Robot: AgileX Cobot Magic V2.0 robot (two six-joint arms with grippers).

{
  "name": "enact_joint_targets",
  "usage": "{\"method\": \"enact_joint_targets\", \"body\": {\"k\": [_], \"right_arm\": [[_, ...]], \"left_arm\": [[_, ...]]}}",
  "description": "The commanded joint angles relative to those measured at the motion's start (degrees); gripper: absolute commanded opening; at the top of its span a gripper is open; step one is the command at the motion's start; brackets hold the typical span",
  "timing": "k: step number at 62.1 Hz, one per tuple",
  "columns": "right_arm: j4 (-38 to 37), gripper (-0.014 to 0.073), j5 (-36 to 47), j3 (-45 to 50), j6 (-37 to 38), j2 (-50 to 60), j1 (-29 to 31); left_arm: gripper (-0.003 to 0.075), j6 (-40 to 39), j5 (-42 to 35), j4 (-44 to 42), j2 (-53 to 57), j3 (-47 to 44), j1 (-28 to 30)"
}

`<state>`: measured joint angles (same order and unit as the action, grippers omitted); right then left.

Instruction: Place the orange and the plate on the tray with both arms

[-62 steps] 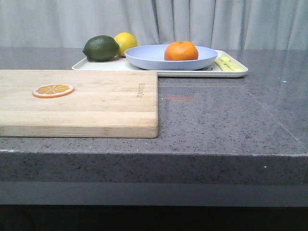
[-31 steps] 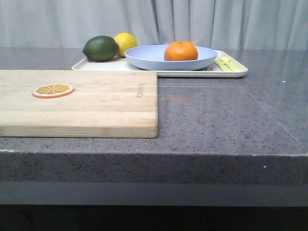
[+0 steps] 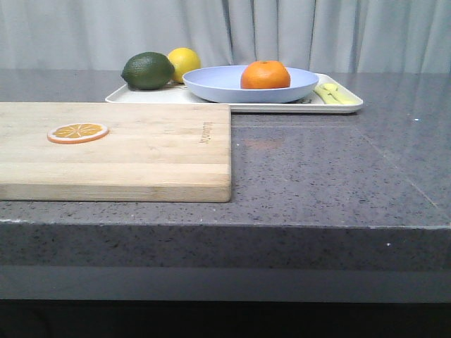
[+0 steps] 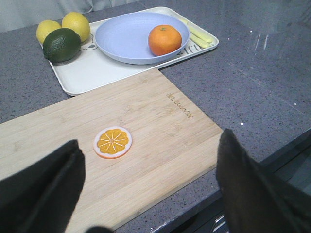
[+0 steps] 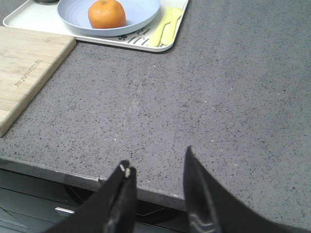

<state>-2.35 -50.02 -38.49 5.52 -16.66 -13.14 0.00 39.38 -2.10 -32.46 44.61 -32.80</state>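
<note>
- Tray (image 3: 134,98) sits at the tabletop's (image 3: 317,169) far side, unmoved over the past second.
- Plate (image 3: 218,86) rests on it.
- Orange (image 3: 265,74) lies in the plate; task looks complete.
- Left hand (image 4: 146,194) spread wide, right hand (image 5: 158,182) slightly parted; both empty, clear.

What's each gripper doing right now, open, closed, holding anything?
Left gripper: open wide, empty, above the cutting board.
Right gripper: open, empty, over the bare countertop near its front edge.
</note>
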Motion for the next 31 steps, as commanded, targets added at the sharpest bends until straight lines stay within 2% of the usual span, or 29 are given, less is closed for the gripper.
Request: {"method": "enact_joint_targets", "body": {"k": [1,12,17,24,31], "right_arm": [[-1.2,0.0166,4.4,-1.2,-0.7,-0.7,-0.1],[-1.2,-0.0057,4.6,-1.2,-0.7,-0.7,-0.1],[-1.2,-0.0124,4.6,-1.2,-0.7,-0.7,-0.1],[-1.2,-0.0118,4.6,-1.1,-0.7,-0.7,-0.1],[-1.2,-0.0118,4.6,-1.0,-0.7,-0.7,-0.1]], "left_arm": [[0.0379,-0.5,-4.0,0.1,-0.3,1.3,-0.4],[0.0152,-0.5,-4.0,0.1,-0.3,1.3,-0.4],[0.0069,-0.5,-4.0,0.1,-0.3,1.3,-0.4],[-0.0017,-0.5,-4.0,0.1,-0.3,1.3,-0.4],[-0.0020,-0.5,-4.0,0.1,-0.3,1.3,-0.4]]}}
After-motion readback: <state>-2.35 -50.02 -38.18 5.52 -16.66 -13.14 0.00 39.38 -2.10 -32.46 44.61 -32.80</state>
